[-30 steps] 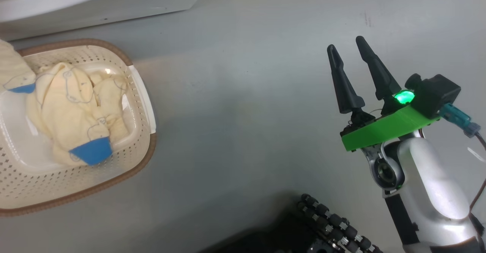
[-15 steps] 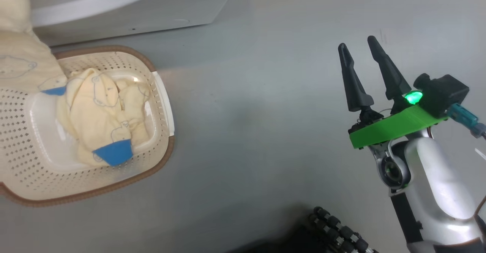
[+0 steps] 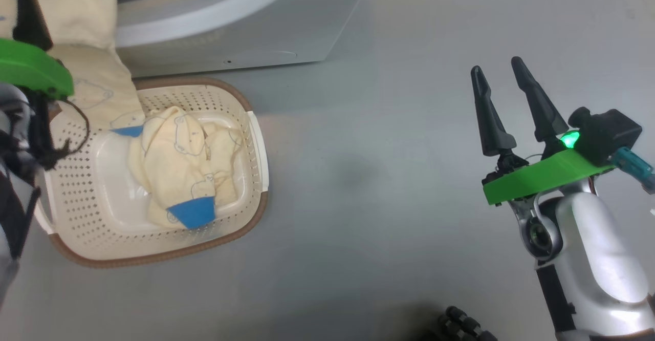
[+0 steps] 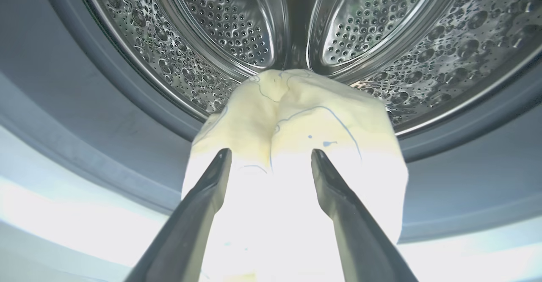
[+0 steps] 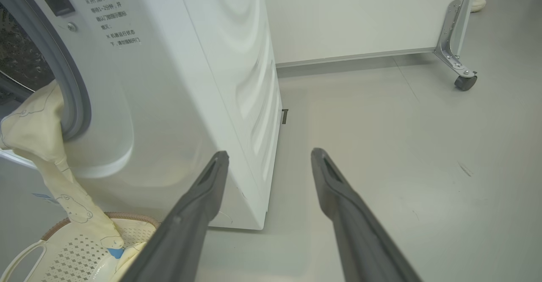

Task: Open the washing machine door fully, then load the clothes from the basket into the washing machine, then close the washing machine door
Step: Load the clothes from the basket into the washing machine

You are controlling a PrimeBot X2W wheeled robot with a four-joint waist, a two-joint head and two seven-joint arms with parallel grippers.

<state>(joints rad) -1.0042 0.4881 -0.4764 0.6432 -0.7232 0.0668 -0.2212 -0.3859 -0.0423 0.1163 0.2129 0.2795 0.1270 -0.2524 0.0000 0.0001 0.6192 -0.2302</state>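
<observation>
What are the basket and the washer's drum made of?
The basket looks like cream moulded plastic, matte, with punched holes and a brown woven-look rim. The drum seems to be polished steel: mirror-bright and perforated.

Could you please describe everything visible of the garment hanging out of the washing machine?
The garment is soft pale cream-yellow cloth with faint blue bear outlines and a blue cuff. Its upper end lies over the grey gasket into the drum; the rest hangs down the washing machine, cuff end reaching the basket. The open left gripper straddles it.
</observation>
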